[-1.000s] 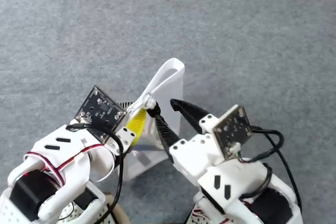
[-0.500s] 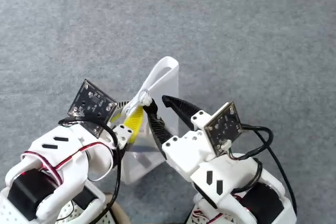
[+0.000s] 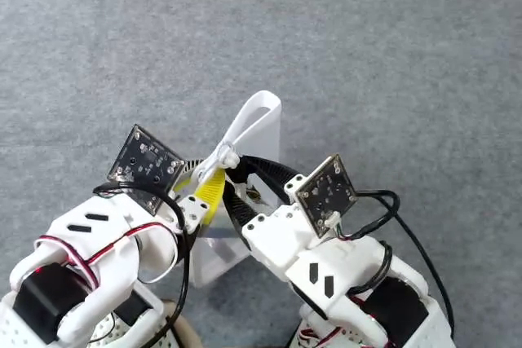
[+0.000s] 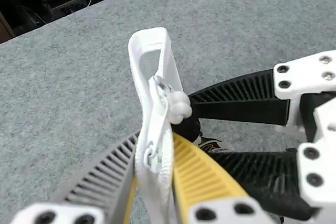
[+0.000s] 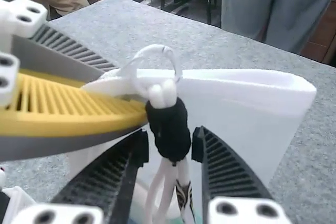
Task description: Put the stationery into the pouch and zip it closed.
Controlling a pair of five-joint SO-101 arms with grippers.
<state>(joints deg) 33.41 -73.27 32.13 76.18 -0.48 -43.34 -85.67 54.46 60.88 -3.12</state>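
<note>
Left gripper [image 4: 155,142] is clamping the pouch [image 3: 265,132], which is standing upright mid-table; right gripper [image 5: 170,142] is pinching the black pull [image 5: 168,124]. Tugging off-line is probably risking the pouch twisting free, or the pull slipping out.

Pouch [image 3: 263,132] upright on table [image 3: 391,63]; left pincer [image 4: 153,167] clamps its edge, zipper pull [image 5: 167,121] inside right pincer [image 5: 170,144]

Pouch [image 3: 267,132] lower half hidden; contents seemingly too obscured.
</note>
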